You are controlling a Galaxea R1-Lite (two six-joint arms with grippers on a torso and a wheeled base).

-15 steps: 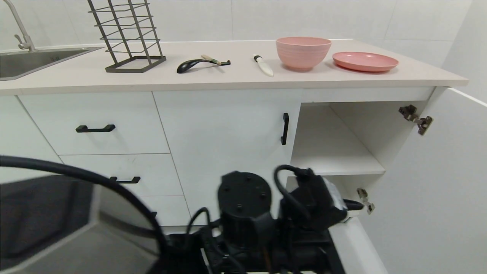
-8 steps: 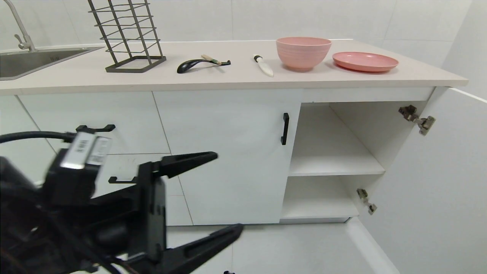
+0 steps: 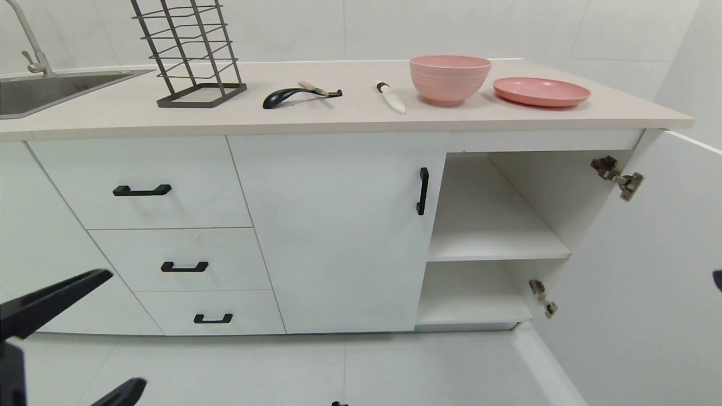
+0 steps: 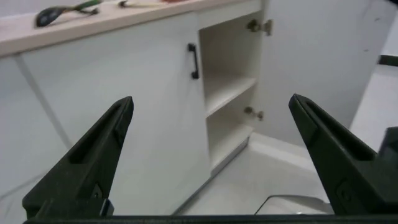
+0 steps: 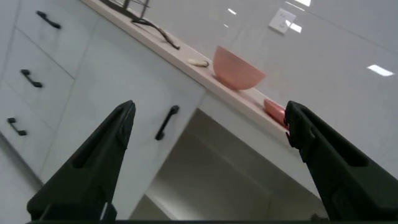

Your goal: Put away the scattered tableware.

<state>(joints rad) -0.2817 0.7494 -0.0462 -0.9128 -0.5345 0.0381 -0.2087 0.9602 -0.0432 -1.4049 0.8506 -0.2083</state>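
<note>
Left hand [image 4: 211,102]: fingers spread wide, holding nothing; hung low, well below and left of the pink bowl [image 3: 449,78], at drawer height.
Right hand [image 5: 209,107]: spread, empty; low, below the bowl.
Pink bowl: upright on the tabletop [image 3: 338,118], untouched.
Pink plate [image 3: 541,91]: just right of the bowl.
Knife [image 3: 390,97]: flat, just left of the bowl.
Black spoon [image 3: 290,96]: farther left of the bowl, with a small wooden-handled piece [image 3: 312,87] by its handle.
Risk: the bowl's smooth rim would likely slip from a shallow pinch. The knife and plate lay flat, so the fingers might scrape the tabletop or push them toward its edge.
Open cupboard [image 3: 496,239]: directly under the bowl, two shelves.
Cupboard door [image 3: 648,254]: swung out right of the bowl, probably in the right arm's way.
Wire rack [image 3: 192,56], sink [image 3: 51,90]: far left of the bowl.
</note>
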